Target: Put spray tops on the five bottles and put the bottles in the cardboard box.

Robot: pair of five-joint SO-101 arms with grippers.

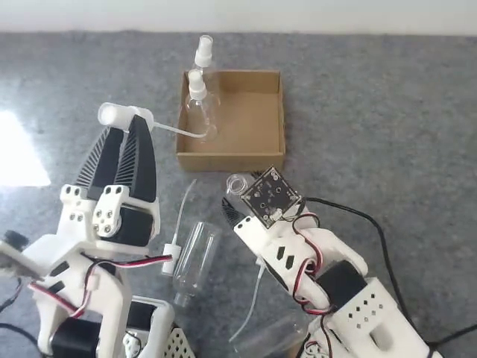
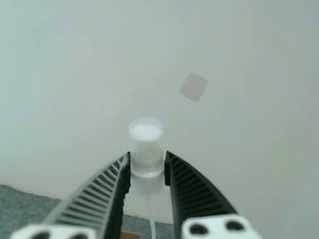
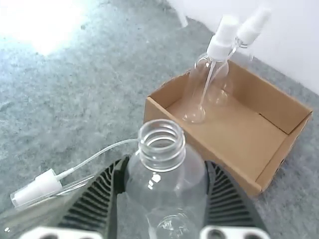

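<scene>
Left claw (image 2: pixel 147 159) grips spray top (image 2: pixel 146 137), tube (image 2: pixel 152 228) perhaps cut off | right claw (image 3: pixel 164 169) clamps uncapped bottle (image 3: pixel 160 144), base hidden.

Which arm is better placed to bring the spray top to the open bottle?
Left. The left gripper clamps the spray top, tube free; the right gripper holds the open bottle, neck bare.
</scene>
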